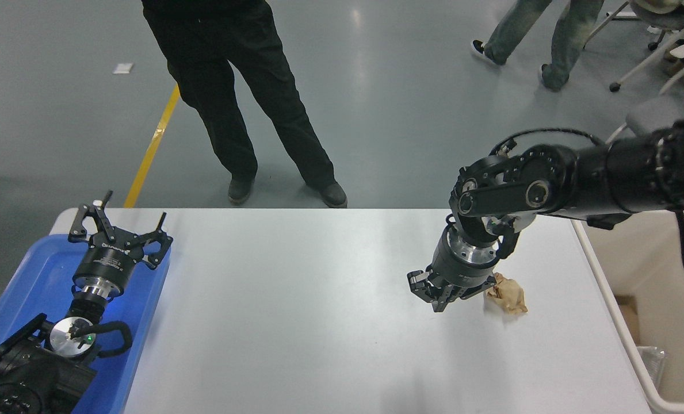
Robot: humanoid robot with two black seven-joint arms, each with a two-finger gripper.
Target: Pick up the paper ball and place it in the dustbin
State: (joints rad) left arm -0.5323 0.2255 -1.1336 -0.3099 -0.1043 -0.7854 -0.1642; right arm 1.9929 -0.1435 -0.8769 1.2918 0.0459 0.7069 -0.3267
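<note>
Lying on the smooth white table, the crumpled tan ball shows dark creases and sits free, just right of the right gripper. That gripper points down from a glossy black arm with a metal wrist ring; whether its short fingers are spread or closed cannot be told from this angle. Only part of the cream bin shows, cut off at the right edge. The left gripper rests parked over a blue tray, its fingers spread.
</note>
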